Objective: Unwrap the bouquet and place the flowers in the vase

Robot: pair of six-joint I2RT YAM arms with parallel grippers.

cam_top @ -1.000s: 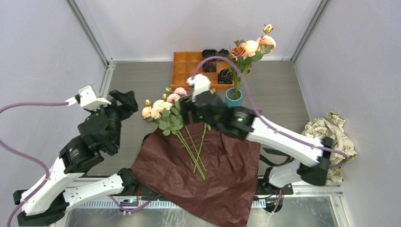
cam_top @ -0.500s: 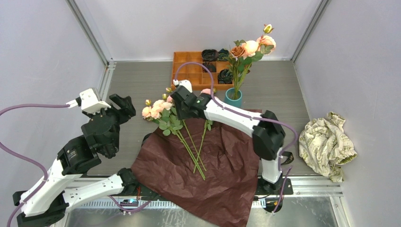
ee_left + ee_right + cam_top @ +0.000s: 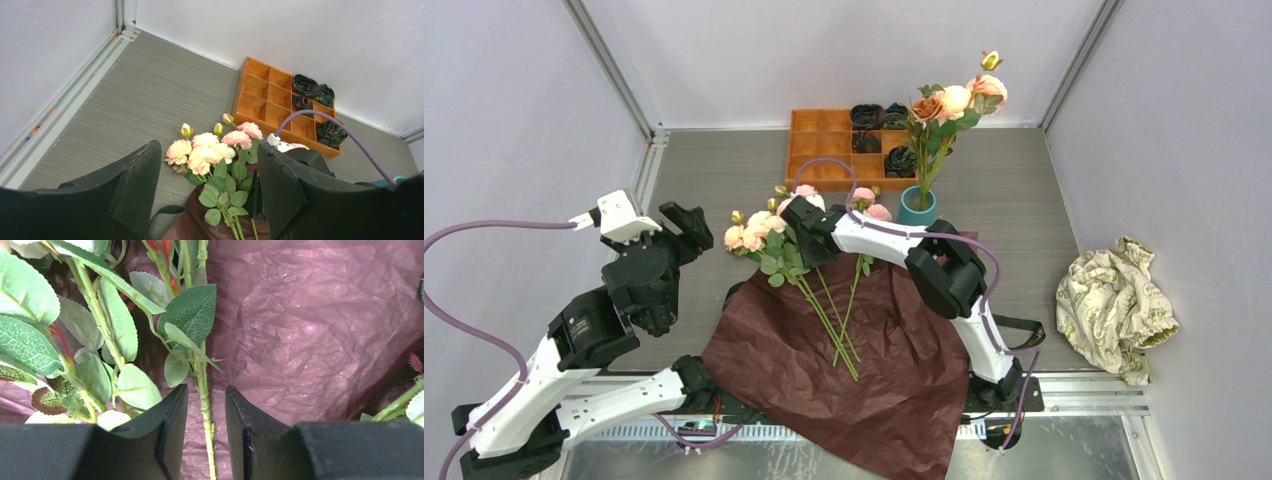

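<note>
Lying on the opened dark red paper (image 3: 904, 380), the loose flowers (image 3: 759, 230) awaited picking — the right gripper (image 3: 206, 390) straddled one green stem (image 3: 205, 410), jaws narrowly apart, not yet pinching. The left gripper (image 3: 207, 150) hung spread, empty. Farther back, the teal vase (image 3: 917, 210) held several roses (image 3: 959, 98). Next, likely: close, lift, carry there.

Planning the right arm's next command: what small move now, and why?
Probably close the right gripper on the thin green rose stem: it lies between the black fingers over the crinkled dark red paper, with gaps either side, so lifting now would likely leave it behind.
</note>
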